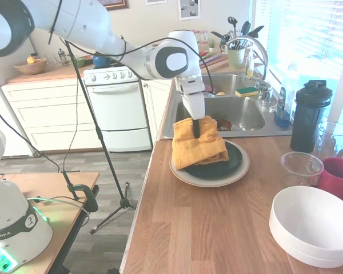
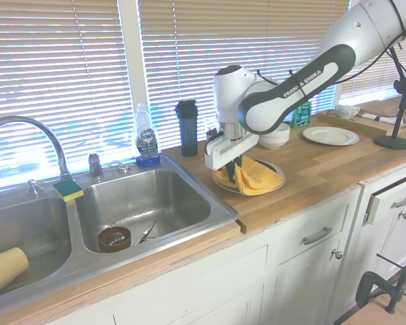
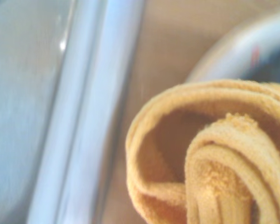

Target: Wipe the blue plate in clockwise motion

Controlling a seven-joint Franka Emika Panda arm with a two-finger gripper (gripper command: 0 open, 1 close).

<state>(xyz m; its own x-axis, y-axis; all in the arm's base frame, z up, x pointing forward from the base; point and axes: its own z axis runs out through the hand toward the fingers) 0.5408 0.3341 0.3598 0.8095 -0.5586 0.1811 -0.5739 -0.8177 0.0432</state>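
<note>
Jaws closed on the yellow cloth, which drapes over the blue plate, beside the sink.

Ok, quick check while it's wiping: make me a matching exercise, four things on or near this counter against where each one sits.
Things:
1. yellow cloth
2. blue plate
3. green-and-yellow sponge
4. stacked white bowls

Places:
A. on the sink rim, by the faucet
B. on a larger cream plate
C. pinched in the gripper, draped over the plate
D. on the bare counter, at the end away from the sink

Pairs: 1-C, 2-B, 3-A, 4-D
</note>
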